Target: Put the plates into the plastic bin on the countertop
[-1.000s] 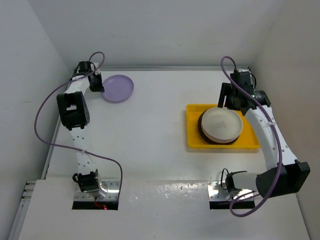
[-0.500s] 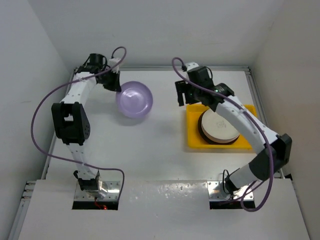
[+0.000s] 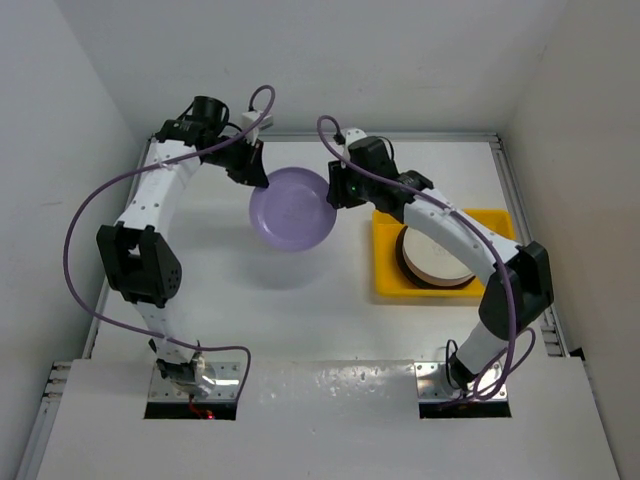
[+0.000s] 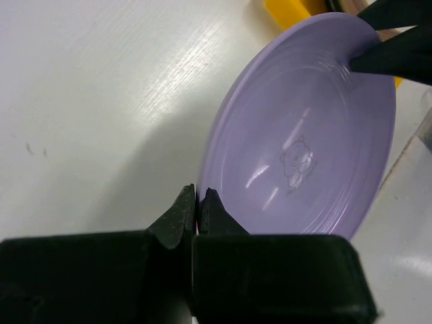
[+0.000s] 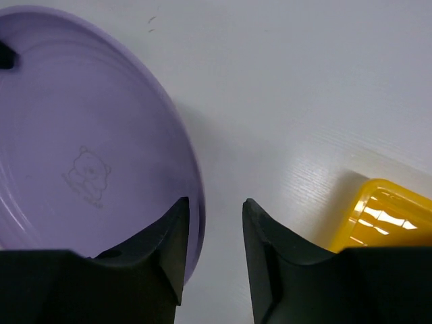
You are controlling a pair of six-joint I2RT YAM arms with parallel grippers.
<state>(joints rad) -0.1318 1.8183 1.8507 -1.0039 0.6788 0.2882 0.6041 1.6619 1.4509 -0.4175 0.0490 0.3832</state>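
1. The left tool is clamped shut on the rim of the lavender plate. Its fingers are pinched right on the edge, and the wrist view shows no gap.
2. The plate hangs tilted above the white table, throwing a soft shadow on the surface. It sits between the two arms, just left of the yellow bin.
3. The right tool is at the plate's opposite edge with its jaws apart. The rim sits between its two fingers, hugging the left one, with clear space to the other.
4. A faint bear print shows in the middle of the plate.
5. Over in the bin there's a stack with a cream plate on top and a dark-rimmed plate peeking out beneath. I can't tell how many are in the stack.
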